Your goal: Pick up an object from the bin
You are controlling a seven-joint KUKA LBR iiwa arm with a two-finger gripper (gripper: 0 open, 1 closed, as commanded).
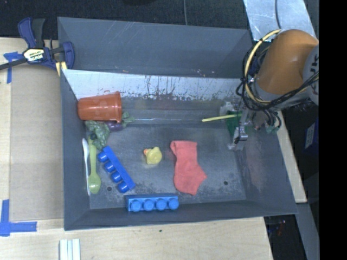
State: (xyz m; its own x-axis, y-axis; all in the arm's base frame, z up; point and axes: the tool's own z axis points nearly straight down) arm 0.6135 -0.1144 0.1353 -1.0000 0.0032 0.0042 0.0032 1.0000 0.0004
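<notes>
Claw [237, 134] hung at right end of bin [157, 53], just beside thin yellow-green stick [217, 118]. I could not tell claw's opening. Judged best: centre over stick, descend straight, avoid red cloth [187, 167].

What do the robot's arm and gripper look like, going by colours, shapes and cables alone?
The arm's wrist wears a smooth, rounded orange cover. Black and yellow cables loop round the cover's left side and bunch below it. The gripper under them is small, narrow and of grey metal. No markings can be made out.
</notes>
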